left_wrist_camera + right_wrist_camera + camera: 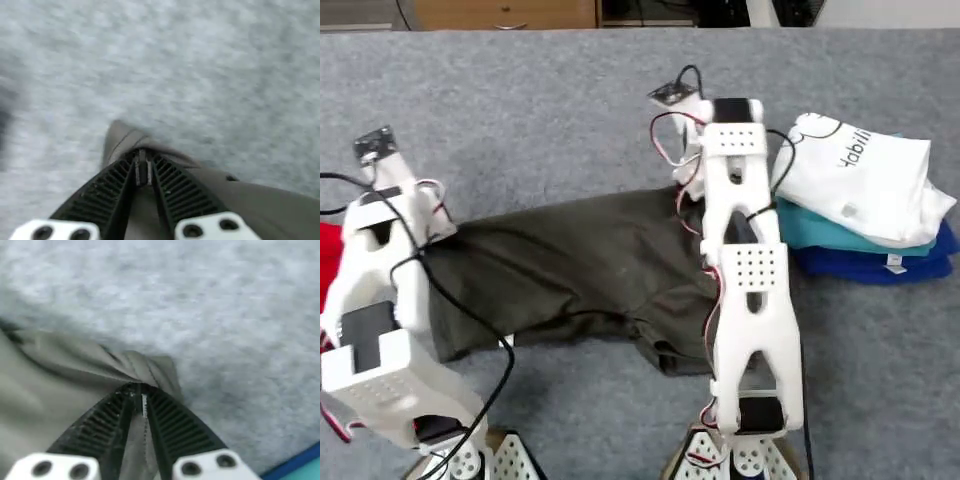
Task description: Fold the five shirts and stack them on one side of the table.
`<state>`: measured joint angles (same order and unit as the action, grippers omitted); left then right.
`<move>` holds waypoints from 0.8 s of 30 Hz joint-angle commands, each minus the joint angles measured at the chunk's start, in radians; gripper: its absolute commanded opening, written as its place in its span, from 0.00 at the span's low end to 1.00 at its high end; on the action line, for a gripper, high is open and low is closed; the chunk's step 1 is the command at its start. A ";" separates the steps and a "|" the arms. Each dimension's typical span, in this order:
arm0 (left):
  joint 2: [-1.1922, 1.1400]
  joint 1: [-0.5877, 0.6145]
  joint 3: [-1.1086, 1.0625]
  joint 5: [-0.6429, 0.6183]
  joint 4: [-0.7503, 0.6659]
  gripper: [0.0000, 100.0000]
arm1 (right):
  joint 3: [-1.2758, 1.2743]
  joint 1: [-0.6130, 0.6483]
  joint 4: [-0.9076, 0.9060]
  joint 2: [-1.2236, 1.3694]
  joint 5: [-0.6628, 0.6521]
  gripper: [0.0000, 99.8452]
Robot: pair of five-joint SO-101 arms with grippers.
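by my reading the fourth shirt is in hand. three folded ones sit in a pile just beyond the right gripper's (pixel 139 400) outer side: a white shirt (pixel 860 180) on top, a teal shirt (pixel 817 226) under it and a blue shirt (pixel 875 264) at the bottom. a red shirt (pixel 328 258) lies at the worktop (pixel 520 120) edge, out past the left arm.

the dark olive shirt (pixel 580 270) lies spread and somewhat rumpled on the grey worktop between the two arms. the left gripper (pixel 142 167) is clamped tight on one corner of it, jaws pressed together with cloth between them. the right gripper is pinched the same way on a bunched bit of hem at the end nearest the pile. both hold the same far edge, and the rest of the shirt trails back from the grippers toward the arm bases.

so the step looks like a lengthwise fold, with the held edge carried over onto the near one. that calls for both grippers to lift together, keep the cloth taut between them without pulling it out of either pinch, travel back in step, and release only when the edges line up. the bunched flap (pixel 665 355) behind the right gripper will likely need smoothing afterwards.
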<state>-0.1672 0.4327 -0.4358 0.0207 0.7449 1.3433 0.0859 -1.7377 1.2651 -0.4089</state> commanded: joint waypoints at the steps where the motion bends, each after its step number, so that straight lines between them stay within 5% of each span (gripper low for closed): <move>1: 0.001 0.064 0.034 0.055 0.006 0.02 | 0.117 -0.039 -0.028 0.015 0.002 0.00; 7: 0.076 0.034 0.046 0.077 0.026 0.02 | 0.156 0.015 -0.049 -0.056 -0.017 0.00; 14: 0.377 -0.072 0.146 0.077 0.259 0.02 | 0.027 0.018 -0.051 -0.341 0.011 0.00; 16: 0.449 -0.083 0.157 0.089 0.347 0.02 | -0.084 0.004 -0.051 -0.458 0.008 0.00; 20: 0.610 -0.184 0.103 0.316 0.580 0.02 | -0.479 0.013 -0.051 -0.737 -0.035 0.00; 24: 0.805 -0.161 -0.203 0.338 0.451 0.02 | -0.923 0.048 -0.041 -1.006 -0.101 0.00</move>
<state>0.4956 0.2823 -0.4572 0.3214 1.2589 0.7495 0.1059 -1.7683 0.4964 -0.4703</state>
